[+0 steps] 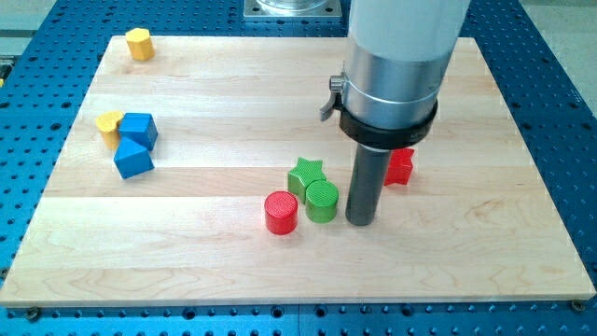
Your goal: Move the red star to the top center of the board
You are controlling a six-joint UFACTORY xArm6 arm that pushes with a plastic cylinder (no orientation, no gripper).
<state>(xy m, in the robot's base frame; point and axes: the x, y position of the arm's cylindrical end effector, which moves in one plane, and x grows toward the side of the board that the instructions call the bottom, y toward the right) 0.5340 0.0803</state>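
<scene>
The red star (401, 167) lies on the wooden board (233, 103) right of centre, partly hidden behind my rod. My tip (361, 222) rests on the board just below and left of the red star, close to it; I cannot tell if they touch. The green cylinder (322, 201) stands just left of my tip, with the green star (305, 175) touching it at its upper left. The red cylinder (281, 212) stands left of the green cylinder.
A yellow block (139, 43) sits at the board's top left corner. At the left, a yellow heart-like block (110, 126) touches a blue block (139, 128), with a second blue block (132, 159) just below. The arm's grey body hangs over the board's top right.
</scene>
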